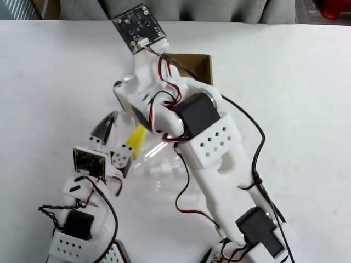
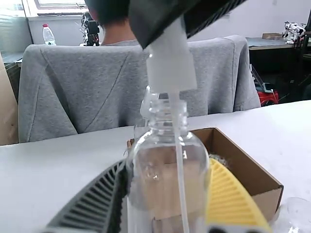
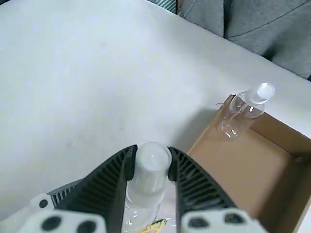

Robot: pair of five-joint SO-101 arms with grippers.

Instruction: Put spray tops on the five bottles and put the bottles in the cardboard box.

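White spray top between fingers

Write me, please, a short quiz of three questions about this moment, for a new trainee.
1. True or false: the spray top is already screwed fully down on the bottle held in the left gripper.
2. What does the right gripper hold? A) the spray top B) a yellow sponge C) nothing
3. Fill in: one capped bottle already stands inside the ____.

Key
1. False: its collar sits above the bare neck threads; the tube is inside.
2. A
3. cardboard box
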